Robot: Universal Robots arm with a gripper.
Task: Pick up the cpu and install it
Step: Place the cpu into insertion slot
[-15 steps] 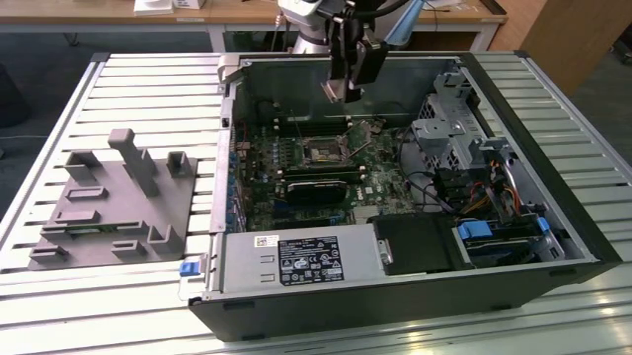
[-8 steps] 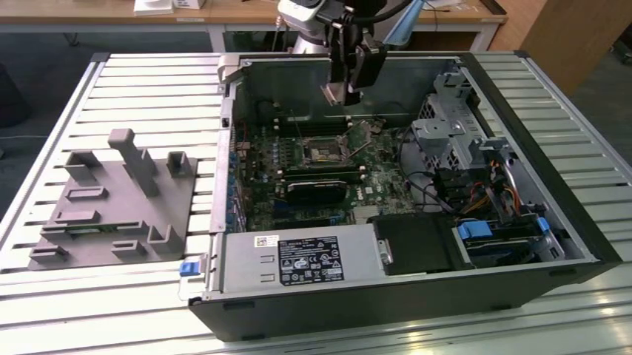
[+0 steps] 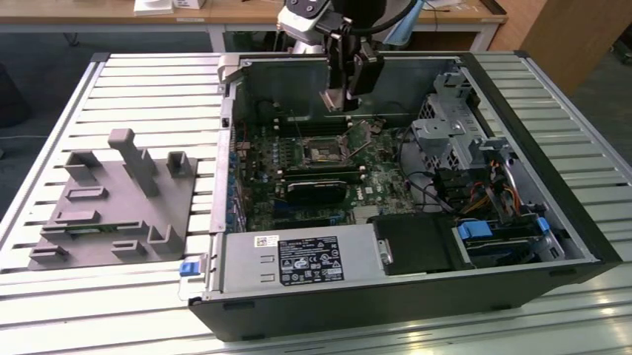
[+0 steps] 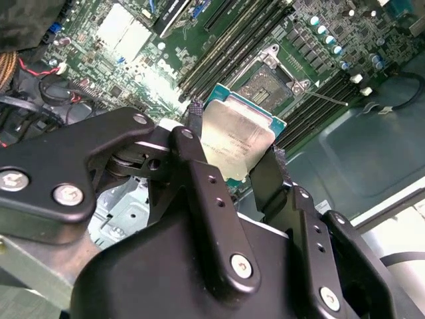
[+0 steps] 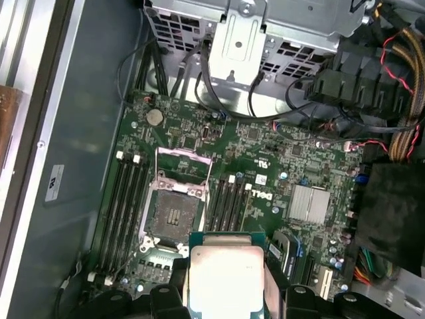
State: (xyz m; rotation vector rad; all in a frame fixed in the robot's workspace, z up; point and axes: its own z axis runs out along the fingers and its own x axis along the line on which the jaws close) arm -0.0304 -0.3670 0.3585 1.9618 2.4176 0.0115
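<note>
The cpu [image 5: 224,276] gripped well above the board and the open socket [image 5: 174,216].
The gripper [image 5: 226,299] clamps two opposite edges of the cpu; memory slots [image 5: 126,199] flank the socket, with a silver heatsink [image 5: 309,203] farther from it.

The tool [image 4: 234,156] hangs pointing down, fingers [image 4: 194,133] pinching the cpu [image 4: 238,133]

Robotics lab or workshop: slatted aluminium table [image 3: 148,81], opened computer case [image 3: 395,310] on it (side panel off), grey fixture plate [image 3: 109,214] beside it, wooden desks [image 3: 99,11] behind.
</note>
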